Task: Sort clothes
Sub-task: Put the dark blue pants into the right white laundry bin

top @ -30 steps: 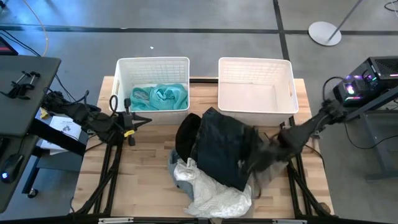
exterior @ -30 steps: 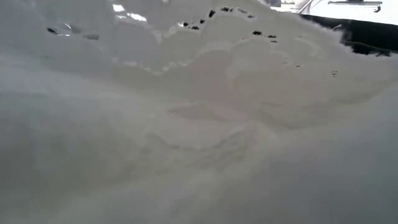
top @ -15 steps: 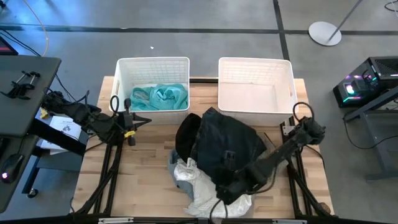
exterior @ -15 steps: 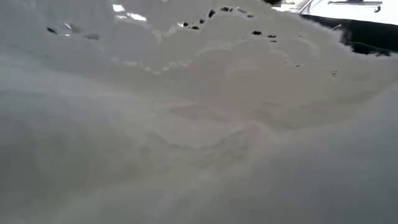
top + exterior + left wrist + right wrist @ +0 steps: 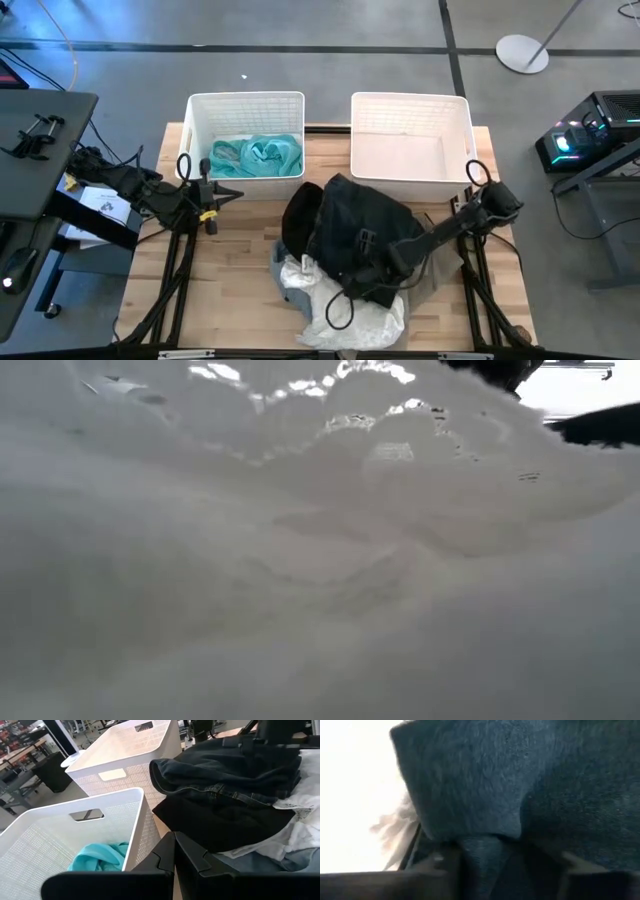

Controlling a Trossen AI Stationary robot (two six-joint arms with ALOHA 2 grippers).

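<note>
The clothes sat in a heap at the table's middle-front, just in front of the two baskets. On top was a dark denim garment [image 5: 365, 235], crumpled, w/ a seam and folded hem clear in the left wrist view [image 5: 225, 767]. A black garment [image 5: 298, 222] lay under it toward the left side, bulging out as a rounded lump. Below both, at the table's front edge, a white garment [image 5: 335, 310] spread out, wrinkled, w/ a strip of light blue denim [image 5: 283, 262] peeking out beside it. A teal garment [image 5: 258, 155] lay apart, bunched inside the left basket [image 5: 245, 103]. The right basket [image 5: 410, 105] held nothing visible.

Right gripper [image 5: 362, 285] was down on the pile, at the near edge of the dark denim; its wrist cam showed blue-grey cloth bunched between the fingers, and it was still closing on that fabric. Left gripper [image 5: 225, 192] hovered by the left basket's front wall, fingers closed together to a point.

Low view was nearly all covered by white cloth [image 5: 300, 560]; only dark slivers at its top. Beige item not made out.
</note>
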